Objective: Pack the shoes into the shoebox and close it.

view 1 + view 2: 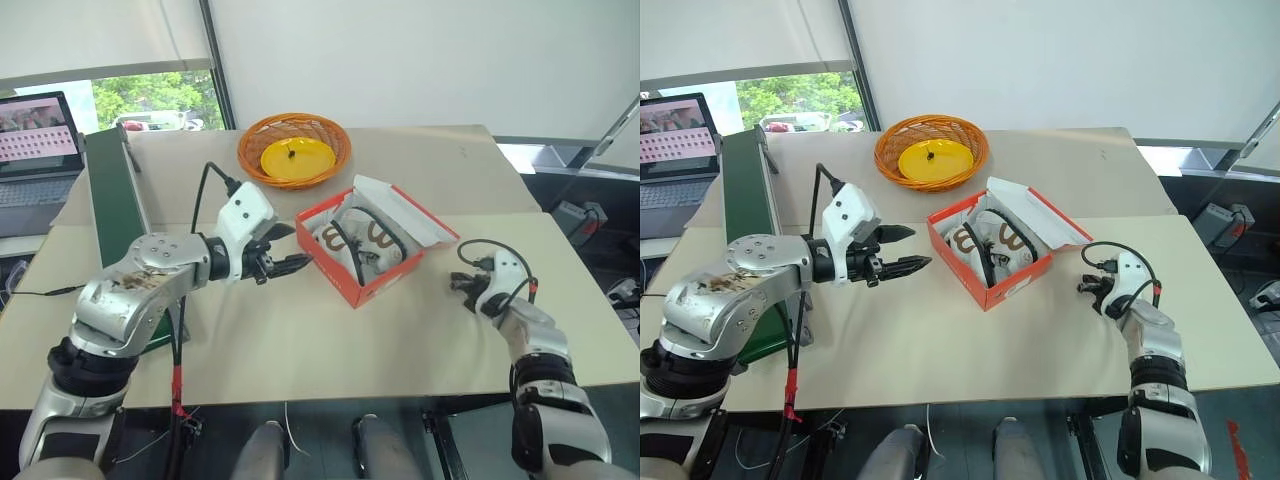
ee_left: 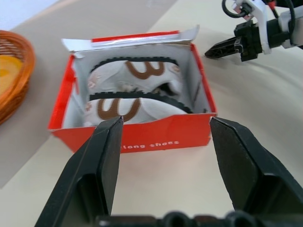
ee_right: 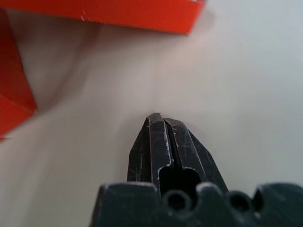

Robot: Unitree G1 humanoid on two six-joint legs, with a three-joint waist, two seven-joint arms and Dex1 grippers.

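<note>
The red shoebox (image 1: 352, 279) sits open in the middle of the table, its white-lined lid (image 1: 405, 212) folded back on the far right side. Two off-white shoes (image 2: 124, 108) with brown trim and dark laces lie side by side inside it. My left gripper (image 1: 295, 247) hovers just left of the box, open and empty, its fingers (image 2: 102, 156) pointing at the box's near wall. My right gripper (image 1: 460, 284) hangs low over the table to the right of the box, shut on nothing, its tip (image 3: 158, 119) a short way from the red wall (image 3: 118, 14).
An orange wicker basket (image 1: 265, 136) holding a yellow plate (image 1: 297, 158) stands behind the box. A green conveyor belt (image 1: 113, 190) and a laptop (image 1: 38, 140) are at the far left. Bare tabletop (image 1: 330, 350) lies in front of the box.
</note>
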